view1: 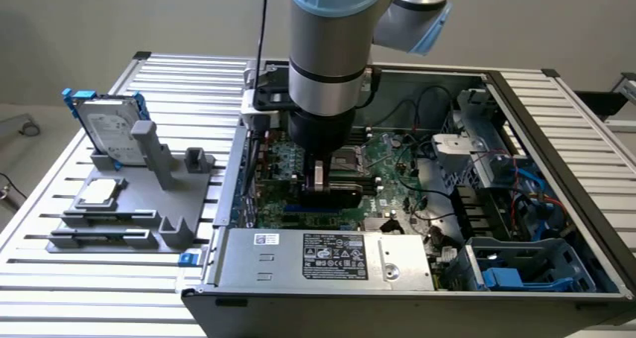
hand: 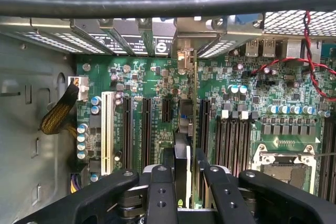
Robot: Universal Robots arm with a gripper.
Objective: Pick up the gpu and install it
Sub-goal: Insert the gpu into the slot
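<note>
The gpu (hand: pixel 181 148) has a dull black plastic cover and a shiny silver metal end, the gripper (hand: pixel 188 176) is dull black, the table (view1: pixel 50 278) is ribbed silvery metal, the stand (view1: pixel 184 185) is smooth dull grey plastic, and the hard drive (view1: pixel 104 122) is shiny metal in blue plastic.

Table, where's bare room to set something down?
Free: table slats between the gray fixture and the near edge, and past the case on the exterior view's right. Crowded: inside the case, where the end effector holds the gpu.
</note>
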